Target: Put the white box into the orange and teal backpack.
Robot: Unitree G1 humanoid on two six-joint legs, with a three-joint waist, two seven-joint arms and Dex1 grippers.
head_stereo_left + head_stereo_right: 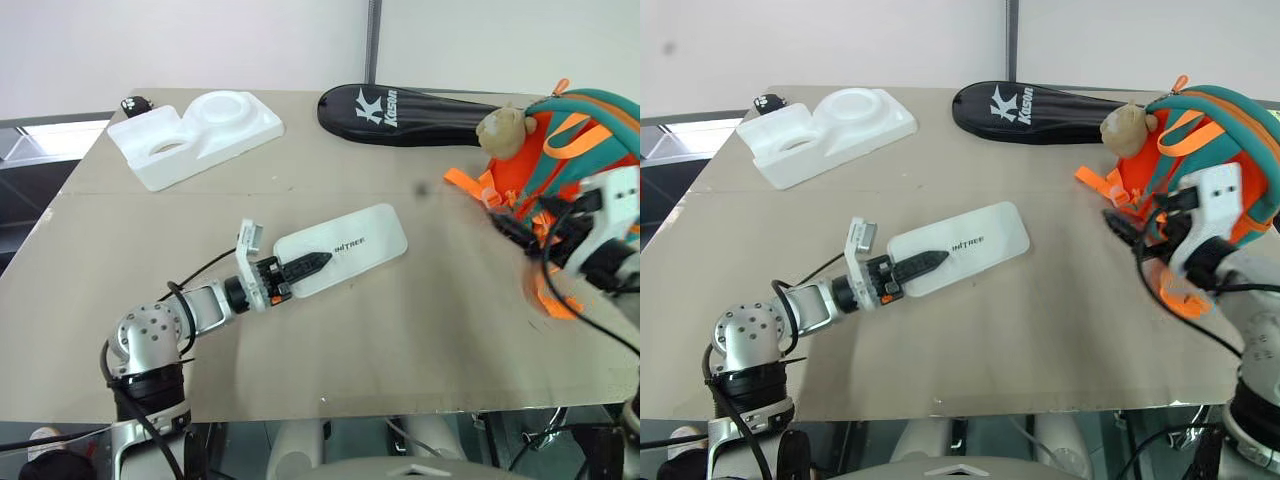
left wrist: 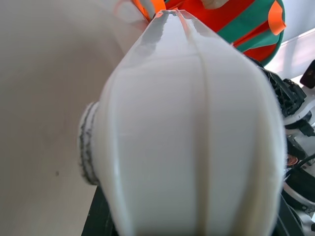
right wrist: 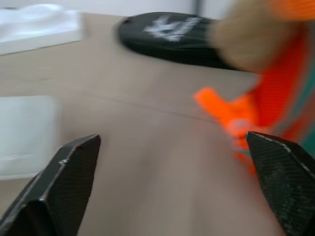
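The white box (image 1: 350,245), a slim case with small dark lettering, is at the table's middle. My left gripper (image 1: 316,264) is shut on its near end, one black finger lying across the lid. The box's long side points toward the orange and teal backpack (image 1: 590,130), which stands at the right edge with a tan plush bear (image 1: 505,128) on it. In the left wrist view the box (image 2: 192,137) runs toward the backpack (image 2: 236,24). My right gripper (image 3: 172,140) is open, empty, just in front of the backpack's orange straps (image 3: 231,115).
A long black racket bag (image 1: 410,108) lies at the back of the table, beside the backpack. A bulky white styrofoam block (image 1: 195,135) sits at the back left, with a small black object (image 1: 135,103) behind it. The beige table (image 1: 400,340) has bare surface in front.
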